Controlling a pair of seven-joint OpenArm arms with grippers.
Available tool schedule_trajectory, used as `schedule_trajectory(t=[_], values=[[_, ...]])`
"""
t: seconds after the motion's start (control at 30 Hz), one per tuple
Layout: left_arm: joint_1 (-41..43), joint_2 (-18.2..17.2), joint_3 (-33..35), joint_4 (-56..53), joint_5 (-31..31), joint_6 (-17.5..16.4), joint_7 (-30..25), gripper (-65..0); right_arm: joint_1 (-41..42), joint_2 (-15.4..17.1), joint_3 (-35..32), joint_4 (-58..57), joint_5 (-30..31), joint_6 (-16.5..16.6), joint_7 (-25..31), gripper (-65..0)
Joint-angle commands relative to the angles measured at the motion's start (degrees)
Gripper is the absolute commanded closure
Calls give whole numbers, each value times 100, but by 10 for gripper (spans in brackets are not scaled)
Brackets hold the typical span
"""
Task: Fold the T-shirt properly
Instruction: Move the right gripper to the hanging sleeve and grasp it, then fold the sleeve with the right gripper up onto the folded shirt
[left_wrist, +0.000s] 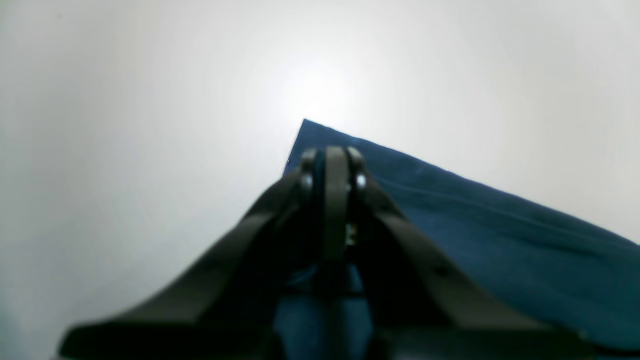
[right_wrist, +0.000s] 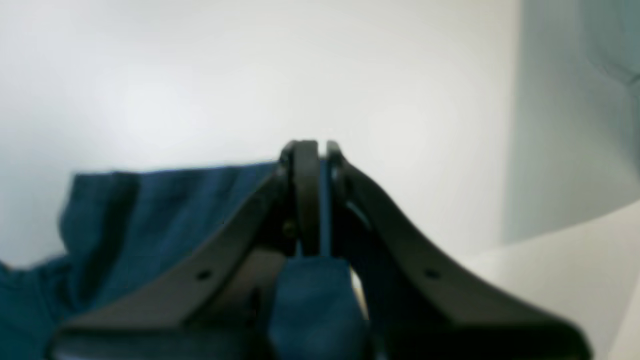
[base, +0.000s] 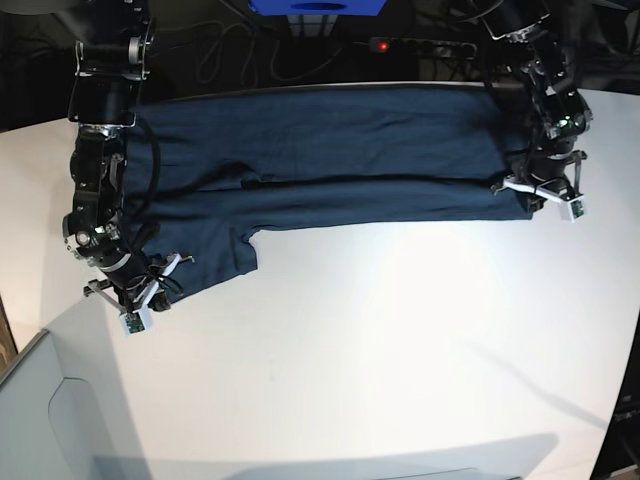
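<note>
T-shirt (base: 330, 160) lay spread lengthwise across the far half of the white table (base: 400, 340), folded along its length, one sleeve hanging toward the near side at the base view's left. Left gripper (left_wrist: 332, 155) was clamped on a corner of the cloth (blue fabric showed between the jaws). Right gripper (right_wrist: 310, 150) likewise was closed on the sleeve edge, a sliver of blue pinched between its jaws.

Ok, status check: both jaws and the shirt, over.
Left gripper shut on T-shirt corner. Right gripper shut on fabric at the other end. T-shirt stretched flat across the white table. Nothing seen in the way.
</note>
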Motion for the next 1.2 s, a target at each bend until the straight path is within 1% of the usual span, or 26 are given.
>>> schedule_trajectory(t=[0.0,0.07,0.2,0.3,0.37,0.43,0.53,0.77,0.8,0.87,0.93,0.97,1.07,1.13,1.17], values=[[-68,-77,-7,94,-41,7,-108,0,293,41,24,-98,28,6,-19,-61],[-68,-77,11,94,-41,7,-108,0,521,41,24,-476,28,6,-256,-154],[-68,-77,-7,94,-41,7,-108,0,785,41,33,-1004,37,6,-273,-348],[-68,-77,2,94,-41,7,-108,0,873,32,33,-1127,46,6,-282,-423],[-68,-77,-7,94,-41,7,-108,0,873,23,33,-1145,46,6,-282,-429],[-68,-77,-7,94,-41,7,-108,0,873,-82,41,-1224,46,6,-273,-429],[-76,-77,2,94,-41,7,-108,0,882,-153,33,-1382,37,6,-273,-429],[-76,-77,-7,94,-41,7,-108,0,838,-170,33,-1531,37,6,-265,-428],[-76,-77,-7,85,-41,7,-117,0,838,-170,33,-1531,37,6,-265,-423],[-76,-77,2,85,-41,7,-117,0,838,-162,24,-1531,37,6,-265,-377],[-76,-77,11,85,-41,7,-117,0,829,-162,24,-1531,37,6,-265,-284],[-76,-77,11,85,-41,7,-117,0,829,-162,24,-1531,37,6,-265,-223],[-85,-77,11,85,-41,7,-117,0,820,-162,24,-1505,37,6,-265,-85],[-85,-77,11,85,-41,7,-117,0,741,-144,24,-1426,37,6,-273,-10],[-85,-77,2,85,-41,7,-117,0,679,-144,24,-1233,37,6,-282,0]])
